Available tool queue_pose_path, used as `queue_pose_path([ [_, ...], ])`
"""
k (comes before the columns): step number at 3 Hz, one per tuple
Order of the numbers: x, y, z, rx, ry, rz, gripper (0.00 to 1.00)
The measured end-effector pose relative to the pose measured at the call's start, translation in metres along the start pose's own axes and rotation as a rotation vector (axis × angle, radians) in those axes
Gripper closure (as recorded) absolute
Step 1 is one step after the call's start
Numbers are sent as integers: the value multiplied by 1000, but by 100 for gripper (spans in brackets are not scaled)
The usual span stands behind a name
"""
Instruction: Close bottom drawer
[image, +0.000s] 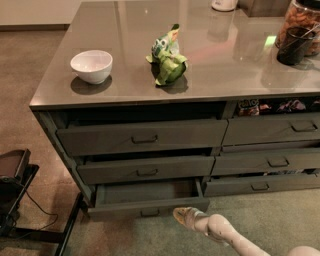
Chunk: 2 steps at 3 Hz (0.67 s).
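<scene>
The bottom drawer (150, 205) of the left three-drawer stack stands pulled out, its dark grey-green front low near the floor with a small pull (150, 213) at centre. Its inside looks empty. My gripper (180, 215) is at the end of a pale arm coming in from the lower right. It sits just in front of the right part of the drawer front, close to it or touching it.
The grey counter top (225, 65) holds a white bowl (92, 65), a green crumpled bag (167, 57) and a dark jar (296, 35). The drawers above (145, 138) stand slightly ajar. A neighbouring stack (272, 162) is at right. A black stand (15, 185) sits on the floor at left.
</scene>
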<state>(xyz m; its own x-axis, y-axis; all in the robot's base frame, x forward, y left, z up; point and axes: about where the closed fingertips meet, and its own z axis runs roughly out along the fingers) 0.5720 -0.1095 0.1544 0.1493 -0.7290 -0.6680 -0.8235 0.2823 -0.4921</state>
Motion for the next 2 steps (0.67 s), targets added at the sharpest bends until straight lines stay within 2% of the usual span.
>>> queue_pose_path([
  [2, 12, -23, 21, 2, 12, 8, 100],
])
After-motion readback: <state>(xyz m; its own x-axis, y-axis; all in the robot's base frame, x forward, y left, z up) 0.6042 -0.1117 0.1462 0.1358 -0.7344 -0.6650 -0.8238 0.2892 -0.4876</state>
